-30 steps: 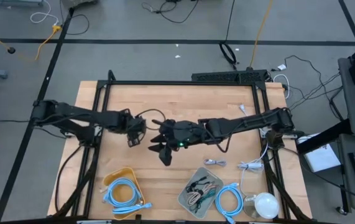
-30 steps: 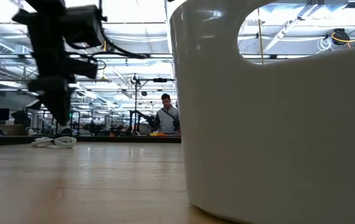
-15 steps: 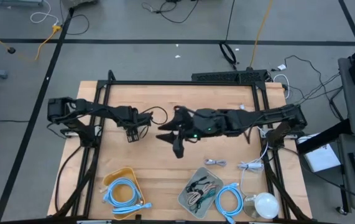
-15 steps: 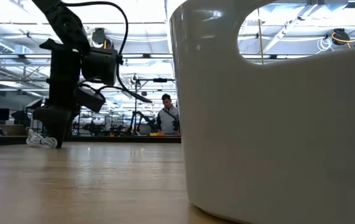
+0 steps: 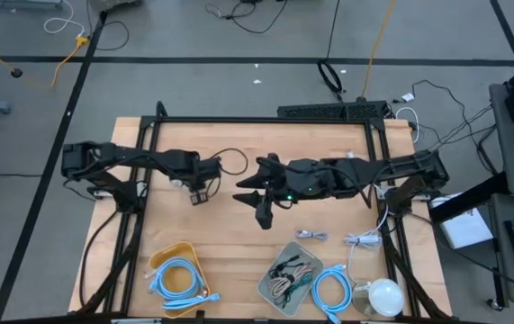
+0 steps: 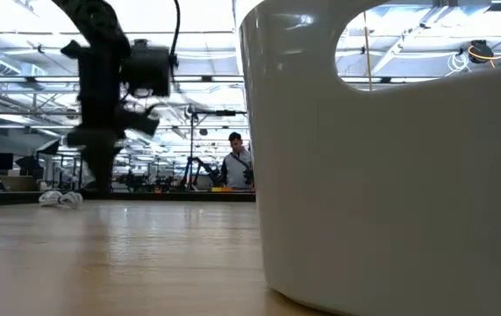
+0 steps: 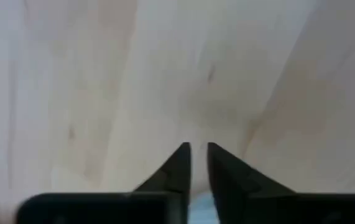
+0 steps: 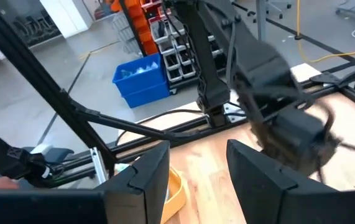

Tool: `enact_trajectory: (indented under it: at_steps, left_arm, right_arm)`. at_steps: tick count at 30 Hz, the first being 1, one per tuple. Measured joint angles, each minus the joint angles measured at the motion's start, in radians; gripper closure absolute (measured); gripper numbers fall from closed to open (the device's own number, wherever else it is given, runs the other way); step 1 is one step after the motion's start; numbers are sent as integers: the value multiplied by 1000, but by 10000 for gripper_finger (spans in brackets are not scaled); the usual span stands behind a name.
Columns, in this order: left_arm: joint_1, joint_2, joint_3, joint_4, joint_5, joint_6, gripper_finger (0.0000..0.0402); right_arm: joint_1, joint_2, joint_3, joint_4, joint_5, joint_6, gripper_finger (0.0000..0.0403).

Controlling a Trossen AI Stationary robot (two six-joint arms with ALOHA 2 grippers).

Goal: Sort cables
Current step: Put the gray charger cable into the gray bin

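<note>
The dark left gripper (image 7: 194,163), nearly closed, apparently empty; dark right gripper (image 8: 197,165) gaped, probably between picks over the pale wooden table (image 5: 329,135).

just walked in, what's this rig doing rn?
Cable sorting, between picks. Both arms hang over the bare middle of the table, neither holding anything. The left tool is nearly closed and empty; the right tool is open. Blue cables sit in the yellow bin, mixed ones in the grey tray; a few small bundles still lie loose.

Dark jointed arms, tapered black fingers (image 7: 178,163)
</note>
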Motion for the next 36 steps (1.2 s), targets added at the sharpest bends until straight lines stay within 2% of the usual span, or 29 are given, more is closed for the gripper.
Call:
enact_trajectory:
  at_steps: [5, 10, 14, 18, 26, 30, 36]
  left_arm:
    - [6, -31, 91, -48, 35, 29, 230]
    - [-9, -31, 129, -201, 22, 135, 117]
    - [-20, -31, 129, -348, 19, 191, 73]
    - [-25, -31, 122, -380, 12, 220, 71]
    - [-46, -29, 41, -320, 69, 211, 129]
    - [-71, -18, -8, -257, 81, 204, 146]
    - [-84, 23, -5, -210, 13, 185, 151]
  right_arm:
    - [1, 0, 0, -5, 1, 2, 248]
    - [18, 0, 0, -8, 2, 2, 248]
    - [37, 0, 0, -20, 5, 2, 248]
    - [51, 0, 0, -24, 46, -9, 248]
    - [65, 0, 0, -25, 80, -21, 248]
    - [68, 0, 0, -28, 80, -8, 248]
    - [67, 0, 0, -27, 80, -9, 248]
